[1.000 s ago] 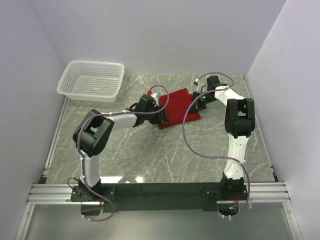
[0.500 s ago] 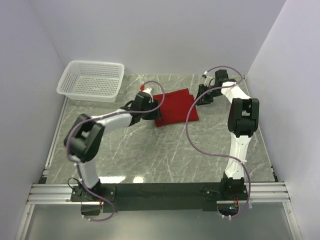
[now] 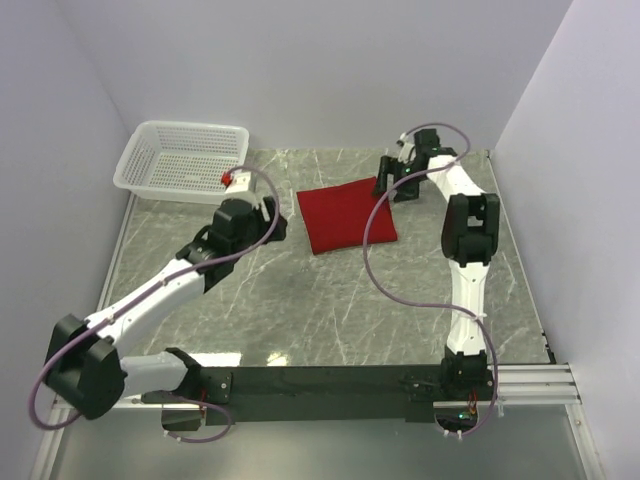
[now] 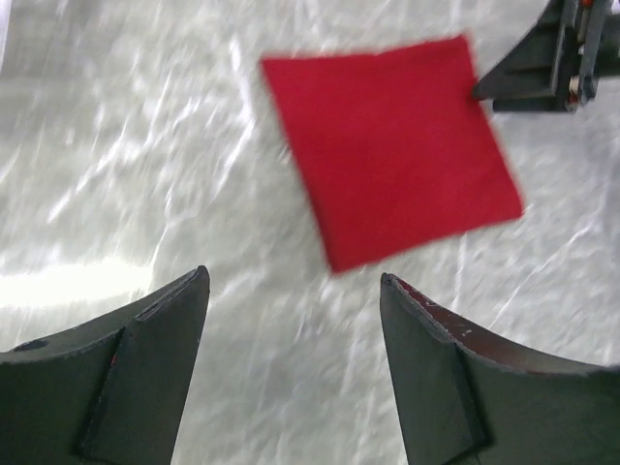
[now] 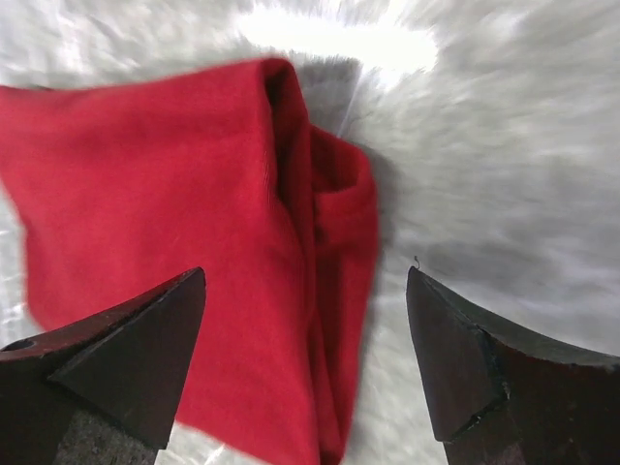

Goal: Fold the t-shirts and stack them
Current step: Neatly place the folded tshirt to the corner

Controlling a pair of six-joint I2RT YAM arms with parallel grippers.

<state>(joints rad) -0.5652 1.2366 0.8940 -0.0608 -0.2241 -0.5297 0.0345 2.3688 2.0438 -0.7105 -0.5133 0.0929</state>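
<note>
Marble table (image 3: 330, 300) between white walls (image 3: 300, 60) bears the t-shirt (image 3: 345, 213); left pincer (image 4: 293, 281), right pincer (image 5: 305, 276) gape empty

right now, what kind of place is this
Probably a robotics lab test cell: plain pale partition walls box in a grey marble-pattern tabletop, two black-and-white robot arms sit on an aluminium rail, and a folded deep-red cotton t-shirt and white plastic mesh basket serve as props.
</note>
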